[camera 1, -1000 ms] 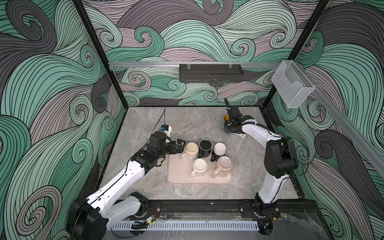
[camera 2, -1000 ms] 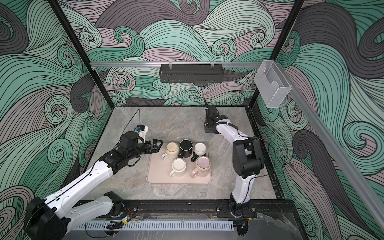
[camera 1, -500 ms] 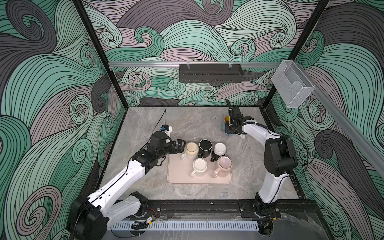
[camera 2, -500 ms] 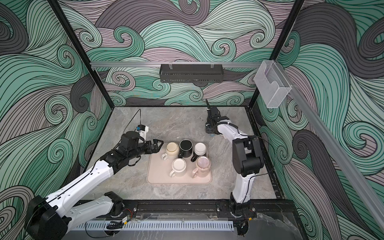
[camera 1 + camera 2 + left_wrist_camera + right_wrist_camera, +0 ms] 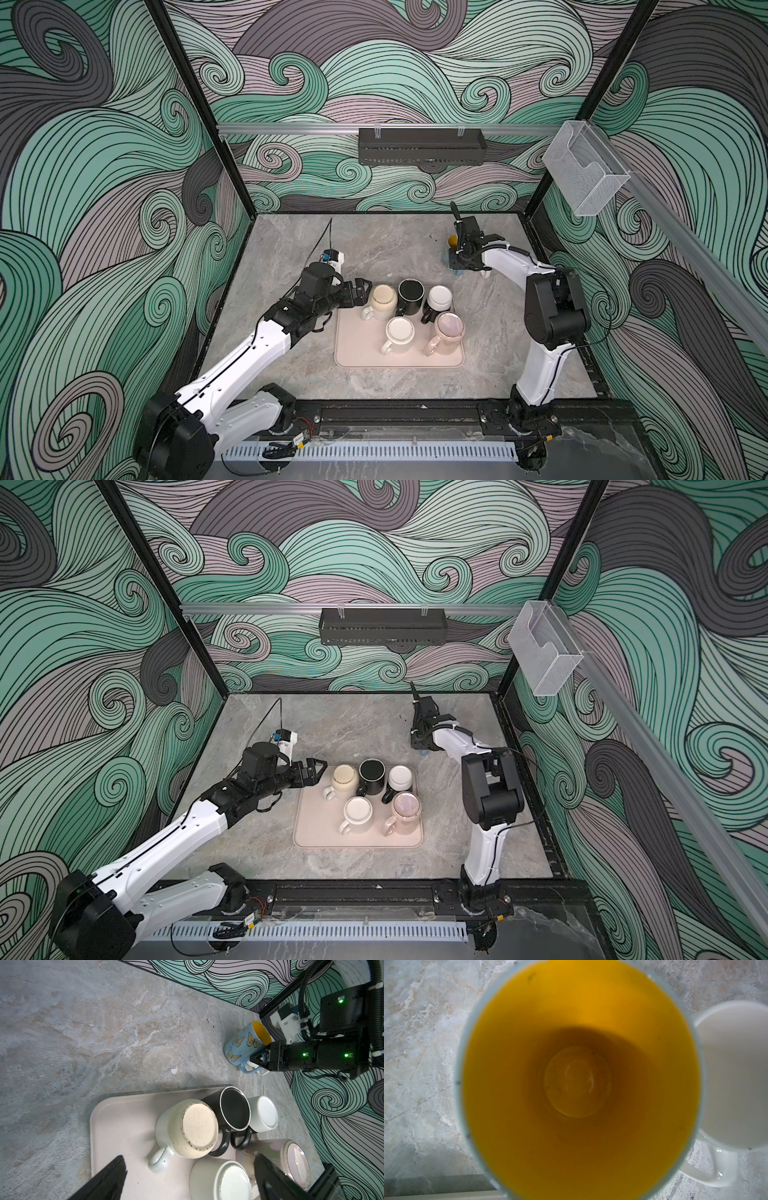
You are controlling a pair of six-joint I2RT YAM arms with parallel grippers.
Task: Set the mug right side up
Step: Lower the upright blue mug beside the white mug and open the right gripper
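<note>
My right claw (image 5: 258, 1060) is clamped on the handle of the blue butterfly mug (image 5: 245, 1043). That mug is off the tray (image 5: 358, 347), past its far right corner, with its yellow inside facing up. I cannot tell whether its base is set flat on the table. A white mug (image 5: 733, 1076) stands just beside it. My left claw (image 5: 363, 287) hangs with jaws wide apart at the tray's far left corner, just beside the bottom-up cream mug (image 5: 383, 297), gripping nothing.
</note>
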